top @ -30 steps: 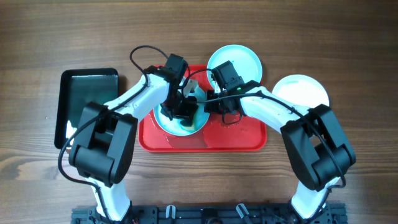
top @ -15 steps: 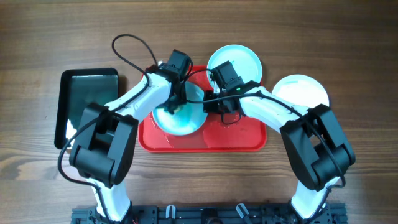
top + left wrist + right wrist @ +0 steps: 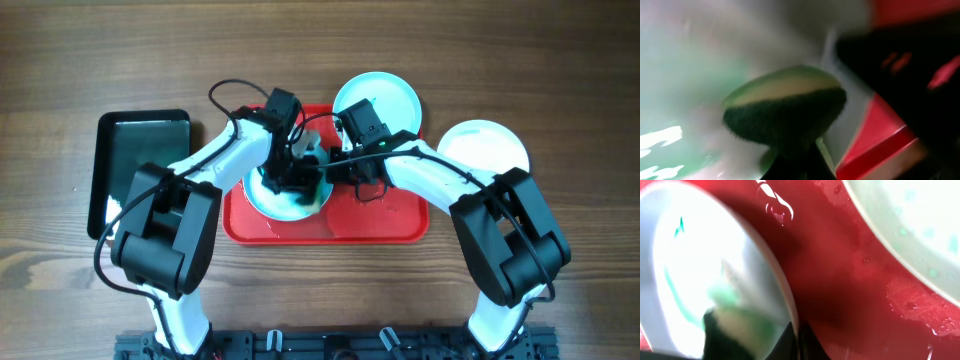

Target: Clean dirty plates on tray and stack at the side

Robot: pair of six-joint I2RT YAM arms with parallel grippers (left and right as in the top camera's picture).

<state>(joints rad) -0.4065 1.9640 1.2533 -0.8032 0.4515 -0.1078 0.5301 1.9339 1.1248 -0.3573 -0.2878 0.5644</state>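
Observation:
A pale cyan plate [image 3: 262, 197] with a teal smear lies on the left part of the red tray [image 3: 380, 220]. My left gripper [image 3: 293, 176] is shut on a sponge [image 3: 785, 107], yellow-green with a dark scrub face, and presses it on this plate [image 3: 685, 95]. My right gripper [image 3: 336, 166] is shut on the plate's right rim [image 3: 790, 305]; the sponge [image 3: 732, 327] shows on the plate [image 3: 700, 255] in the right wrist view. A second cyan plate [image 3: 378, 98] sits at the tray's back edge. A white plate [image 3: 485, 148] lies on the table to the right of the tray.
A black rectangular tray [image 3: 140, 160] lies to the left of the red tray. The wet red tray floor [image 3: 850, 280] and the edge of the second plate [image 3: 910, 225] show in the right wrist view. The wooden table [image 3: 560, 80] surrounds everything.
My left gripper with the sponge swept toward the back of the plate half a second ago and has come forward to its front right part again. The right gripper has held the rim throughout.

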